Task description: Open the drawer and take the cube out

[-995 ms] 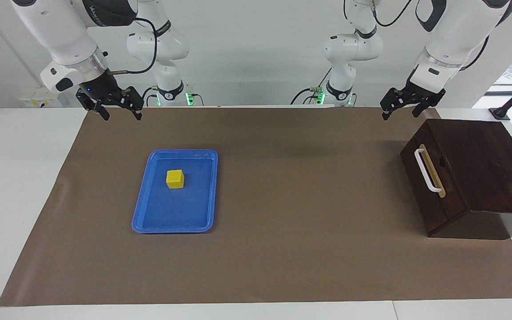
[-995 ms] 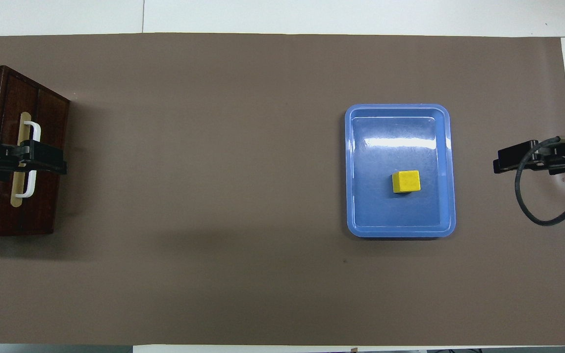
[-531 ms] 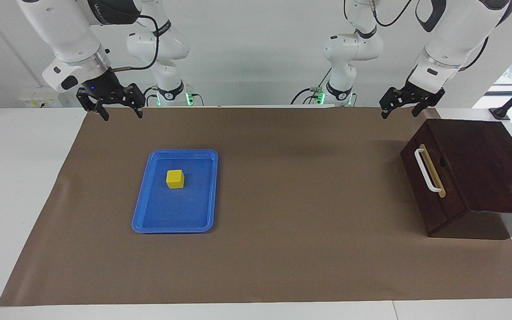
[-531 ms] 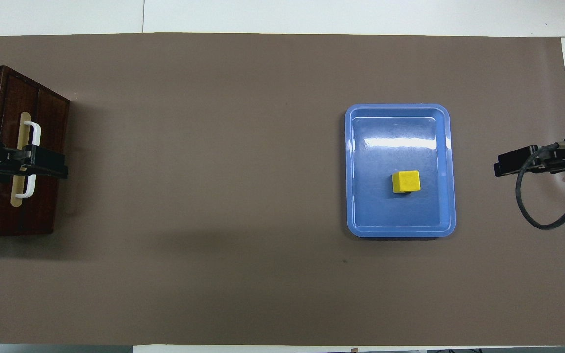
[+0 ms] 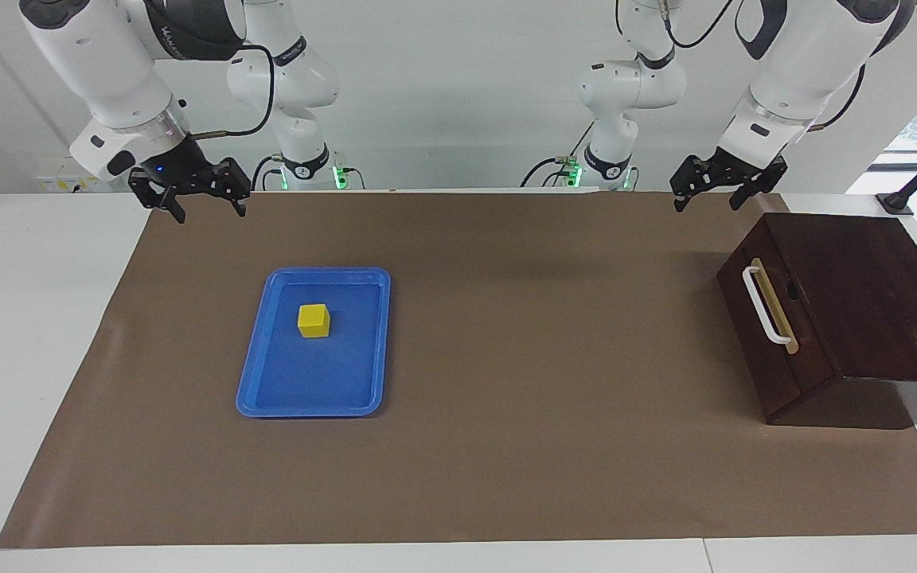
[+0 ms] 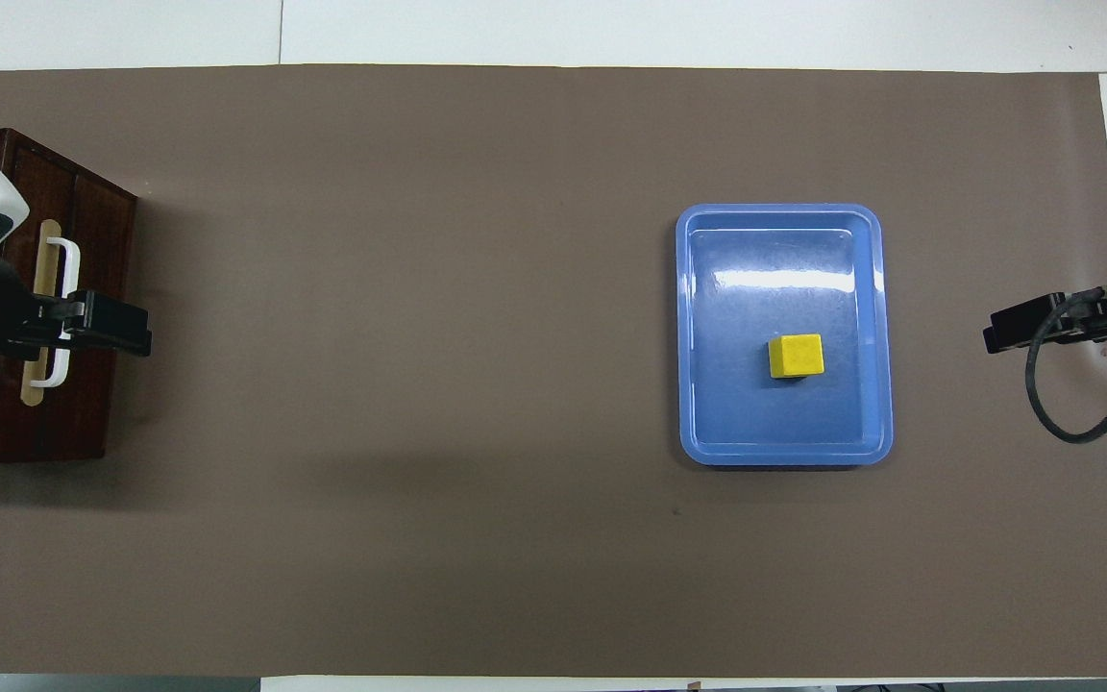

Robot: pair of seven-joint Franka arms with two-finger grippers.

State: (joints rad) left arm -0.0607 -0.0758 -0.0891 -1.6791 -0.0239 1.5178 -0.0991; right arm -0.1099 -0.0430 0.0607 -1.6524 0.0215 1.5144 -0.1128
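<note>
The drawer (image 5: 773,350) is shut, its dark brown front with the white bar handle (image 5: 762,306) flush in the wooden box; it also shows in the overhead view (image 6: 83,404). The yellow cube (image 5: 314,320) sits in the blue tray (image 5: 299,390), also in the overhead view (image 6: 796,356). My left gripper (image 5: 705,203) is open and empty, raised over the mat beside the box's corner nearest the robots. My right gripper (image 5: 210,211) is open and empty, raised over the mat's edge at the right arm's end.
A brown mat (image 5: 506,398) covers most of the white table. The blue tray (image 6: 784,437) lies toward the right arm's end, the wooden box (image 5: 872,286) at the left arm's end. In the overhead view the raised left gripper (image 6: 121,332) overlaps the handle.
My left gripper has drifted a little toward the table's middle. My right gripper has drifted a little toward the right arm's end. Drawer, cube and tray have not moved.
</note>
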